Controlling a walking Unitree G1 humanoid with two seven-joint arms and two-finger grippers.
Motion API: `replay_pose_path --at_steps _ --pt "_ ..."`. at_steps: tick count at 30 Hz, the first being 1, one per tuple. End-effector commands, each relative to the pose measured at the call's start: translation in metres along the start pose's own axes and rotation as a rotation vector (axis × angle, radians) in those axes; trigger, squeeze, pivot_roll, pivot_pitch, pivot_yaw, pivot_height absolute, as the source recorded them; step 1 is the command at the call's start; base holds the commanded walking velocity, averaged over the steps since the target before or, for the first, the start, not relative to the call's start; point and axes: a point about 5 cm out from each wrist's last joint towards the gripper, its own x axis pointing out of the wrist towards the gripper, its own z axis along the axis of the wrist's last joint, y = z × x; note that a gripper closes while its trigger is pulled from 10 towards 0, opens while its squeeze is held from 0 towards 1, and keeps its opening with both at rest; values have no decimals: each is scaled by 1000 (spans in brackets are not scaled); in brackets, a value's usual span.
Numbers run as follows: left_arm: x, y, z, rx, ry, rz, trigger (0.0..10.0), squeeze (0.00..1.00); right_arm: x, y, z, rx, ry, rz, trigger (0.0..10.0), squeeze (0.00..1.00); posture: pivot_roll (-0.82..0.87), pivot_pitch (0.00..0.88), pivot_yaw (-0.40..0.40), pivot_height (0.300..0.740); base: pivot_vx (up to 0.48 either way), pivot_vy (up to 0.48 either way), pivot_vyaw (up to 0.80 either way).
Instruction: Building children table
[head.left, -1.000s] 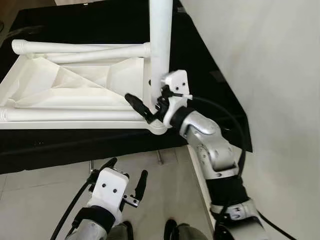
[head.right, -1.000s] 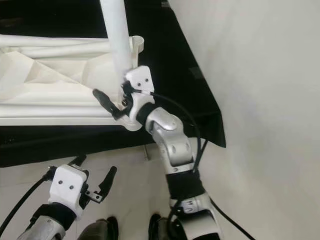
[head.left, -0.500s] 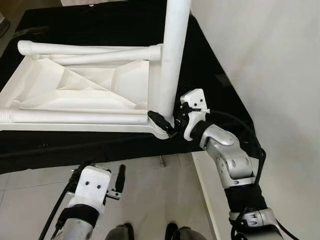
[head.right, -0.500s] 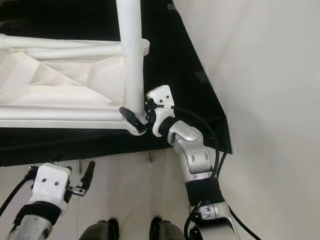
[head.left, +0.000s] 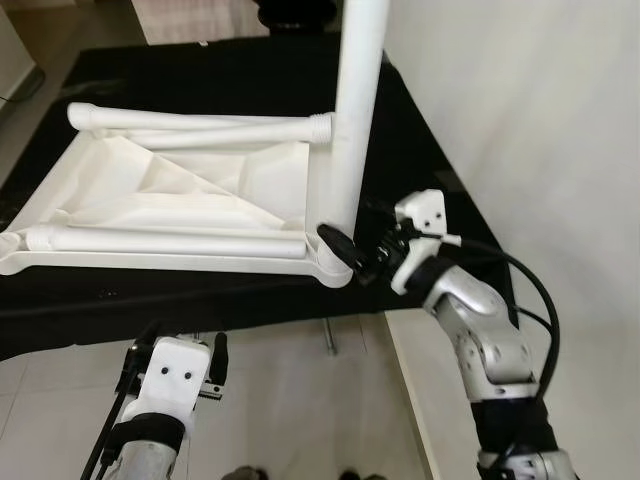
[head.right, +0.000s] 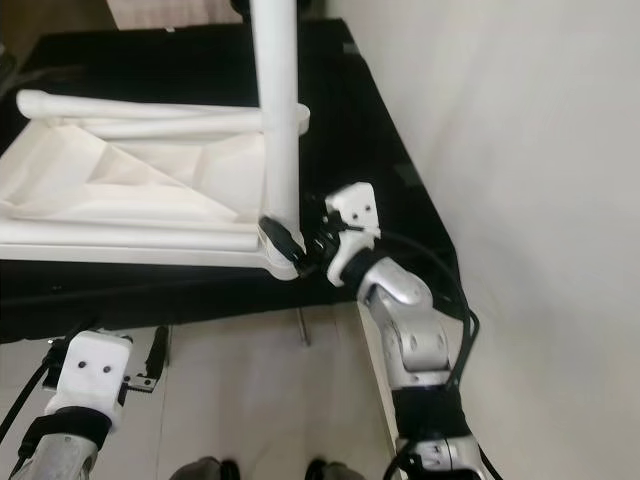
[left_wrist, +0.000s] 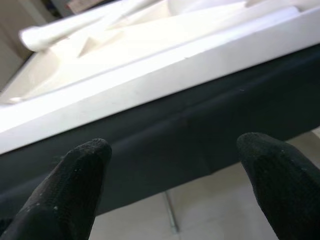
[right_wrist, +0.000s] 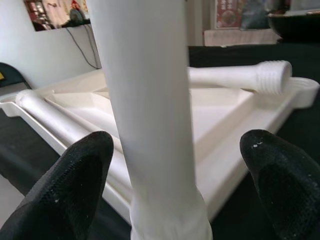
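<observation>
The white children's tabletop (head.left: 180, 190) lies upside down on a black-covered surface. One white leg (head.left: 352, 110) stands upright in its near right corner socket. Three more legs lie loose inside it, two along the far side (head.left: 200, 122) and one along the near side (head.left: 160, 240). My right gripper (head.left: 355, 240) is open at the base of the upright leg. Its fingers (right_wrist: 85, 170) sit on either side of the leg with gaps between. My left gripper (head.left: 183, 338) hangs open below the near edge, facing the cloth (left_wrist: 200, 130).
A white wall (head.left: 520, 120) runs close along the right side. The black cloth (head.left: 200, 300) drapes over the near edge above a tiled floor (head.left: 290, 400). A thin metal support (head.left: 328, 335) stands under the edge. A dark bowl-like object (right_wrist: 295, 22) sits far back.
The camera has shifted. My right gripper has drawn back a little, so its finger now ends at the leg's base instead of reaching past it. My left gripper sits further left in view.
</observation>
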Motion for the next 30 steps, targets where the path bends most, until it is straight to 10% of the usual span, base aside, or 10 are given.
replay_pose_path --at_steps 1,13,30 --pt "-2 1 -9 9 36 24 10000 0 -8 -1 0 0 -15 -12 10000 0 78 85 -30 740 0 0 0" --pt "7 1 -14 60 37 34 10000 0 -32 1 -48 59 126 -250 10000 0 79 65 -22 740 0 202 0" --pt "18 0 -17 -6 35 -22 10000 0 -36 -1 -55 39 174 -357 10000 0 63 49 1 740 0 28 -235"
